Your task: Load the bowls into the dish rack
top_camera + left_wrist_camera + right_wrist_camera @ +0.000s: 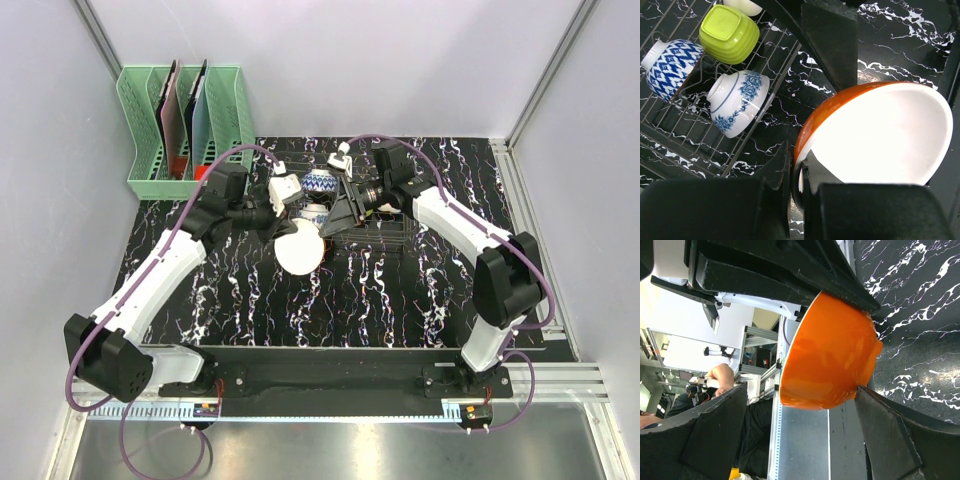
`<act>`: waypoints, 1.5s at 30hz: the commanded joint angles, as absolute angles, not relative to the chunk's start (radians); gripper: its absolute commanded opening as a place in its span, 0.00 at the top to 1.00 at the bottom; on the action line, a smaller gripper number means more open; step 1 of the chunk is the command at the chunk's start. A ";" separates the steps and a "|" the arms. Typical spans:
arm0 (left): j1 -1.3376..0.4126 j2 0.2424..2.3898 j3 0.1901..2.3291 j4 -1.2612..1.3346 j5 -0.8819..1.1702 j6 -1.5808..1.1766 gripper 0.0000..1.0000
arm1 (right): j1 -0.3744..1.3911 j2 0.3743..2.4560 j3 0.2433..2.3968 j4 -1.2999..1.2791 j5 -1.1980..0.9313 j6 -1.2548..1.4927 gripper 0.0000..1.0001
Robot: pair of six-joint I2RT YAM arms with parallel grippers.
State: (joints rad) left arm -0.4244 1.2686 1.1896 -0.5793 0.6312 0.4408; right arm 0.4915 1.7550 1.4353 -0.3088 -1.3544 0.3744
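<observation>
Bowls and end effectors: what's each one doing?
Orange round bowl: tilted, held by its rim.
Left end effector: shut on that rim.
Right end effector: open around that bowl.
Dark wire dish rack: partly loaded.
Lime green ribbed bowl: racked, base showing.
Blue diamond-patterned bowl: racked, on its side.
Blue flower-patterned bowl: racked, on its side.

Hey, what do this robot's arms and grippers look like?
The left arm and right arm have white links and black joints, each trailed by a purple cable. The left gripper and right gripper have flat black wedge-shaped fingers.
</observation>
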 commanded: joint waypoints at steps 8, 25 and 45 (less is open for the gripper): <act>-0.442 1.232 1.273 -0.482 0.680 0.394 1.00 | 0.500 1.801 1.419 -0.262 -1.333 0.357 0.05; -0.442 1.252 1.275 -0.460 0.673 0.390 1.00 | 0.520 1.772 1.390 -0.141 -1.411 0.474 0.13; -0.442 1.252 1.258 -0.451 0.638 0.387 0.48 | 0.540 1.784 1.382 -0.031 -1.399 0.580 1.00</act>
State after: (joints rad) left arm -0.4332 1.2690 1.2118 -0.5720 0.6231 0.4091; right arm 0.5167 1.8004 1.3788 -0.1078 -1.3933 0.5453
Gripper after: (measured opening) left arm 0.245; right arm 0.712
